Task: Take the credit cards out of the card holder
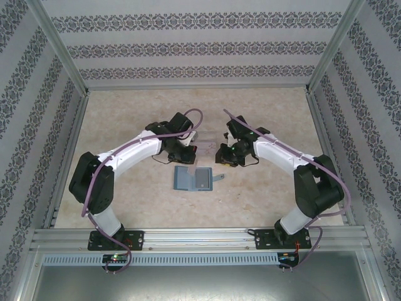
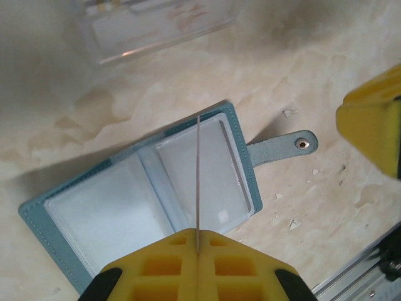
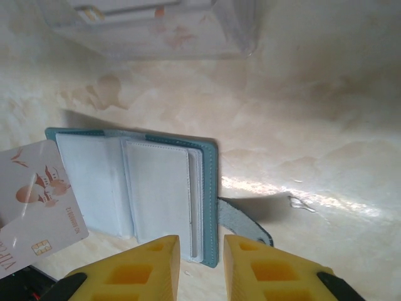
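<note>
Left wrist view, left gripper [image 2: 197, 241]: bottom centre, fingers clamped together on a credit card [image 2: 198, 182] seen edge-on.
Task item, card holder [image 2: 106, 213]: mid frame, open flat on the table [image 2: 313, 75].
Right wrist view, right gripper [image 3: 202, 251]: bottom centre, jaws slightly apart, nothing between them.
Background, clear tray [image 2: 156, 25]: top of frame.

The left arm [image 1: 131, 152] and the right arm [image 1: 279, 157] have white links and black joints. A purple cable [image 1: 276, 145] runs along each. The right end effector [image 3: 200, 243] has yellow fingers [image 3: 147, 269] with square hollows, perhaps foam.
</note>
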{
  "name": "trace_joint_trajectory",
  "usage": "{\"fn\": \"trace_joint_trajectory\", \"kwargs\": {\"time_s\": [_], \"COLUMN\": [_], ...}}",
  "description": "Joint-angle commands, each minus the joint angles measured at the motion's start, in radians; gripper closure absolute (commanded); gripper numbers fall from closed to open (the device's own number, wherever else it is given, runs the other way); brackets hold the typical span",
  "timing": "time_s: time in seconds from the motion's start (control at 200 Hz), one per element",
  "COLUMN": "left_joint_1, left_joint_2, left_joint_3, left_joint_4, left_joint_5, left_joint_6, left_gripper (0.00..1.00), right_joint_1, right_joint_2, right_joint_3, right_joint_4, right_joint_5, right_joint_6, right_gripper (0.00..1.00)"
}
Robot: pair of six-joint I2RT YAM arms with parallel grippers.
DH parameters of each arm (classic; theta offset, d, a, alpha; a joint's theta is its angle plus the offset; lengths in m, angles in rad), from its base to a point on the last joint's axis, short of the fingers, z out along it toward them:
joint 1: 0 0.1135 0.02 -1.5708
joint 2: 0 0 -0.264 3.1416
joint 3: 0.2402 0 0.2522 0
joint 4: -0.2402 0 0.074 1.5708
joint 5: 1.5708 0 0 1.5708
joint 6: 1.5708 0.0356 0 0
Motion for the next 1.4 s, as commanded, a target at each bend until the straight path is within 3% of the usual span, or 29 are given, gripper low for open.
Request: {"fn": "trace_joint_trajectory", "kwargs": {"time_s": [0.0, 0.145, 0.33, 0.799, 1.144, 1.399], "left_joint_1": [-0.005, -0.006, -0.006, -0.006, -0.006, -0.007], "left_joint_2": [0.062, 0.126, 0.182, 0.433, 0.478, 0.542], "left_joint_3": [0.066, 0.18, 0.29, 0.719, 0.792, 0.876], "left_joint_4": [-0.107, -0.165, -0.212, -0.472, -0.442, -0.45], "left_joint_5": [0.04, 0.05, -0.025, -0.121, -0.179, -0.162], "left_joint_6": [0.242, 0.431, 0.667, 1.056, 1.191, 1.23], "left_gripper": [1.0, 1.0, 1.0, 1.0, 1.0, 1.0], "right_joint_1": [-0.022, -0.052, -0.092, -0.195, -0.235, -0.24], "right_joint_2": [-0.04, -0.068, -0.115, -0.266, -0.294, -0.297], "right_joint_3": [-0.023, -0.042, -0.073, -0.154, -0.184, -0.195], "right_joint_4": [-0.037, -0.044, -0.059, -0.09, -0.097, -0.093], "right_joint_5": [0.016, 0.013, 0.01, 0.001, -0.007, -0.008], "right_joint_6": [-0.031, -0.041, -0.052, -0.063, -0.068, -0.068], "right_gripper": [0.75, 0.75, 0.75, 0.74, 0.74, 0.74]}}
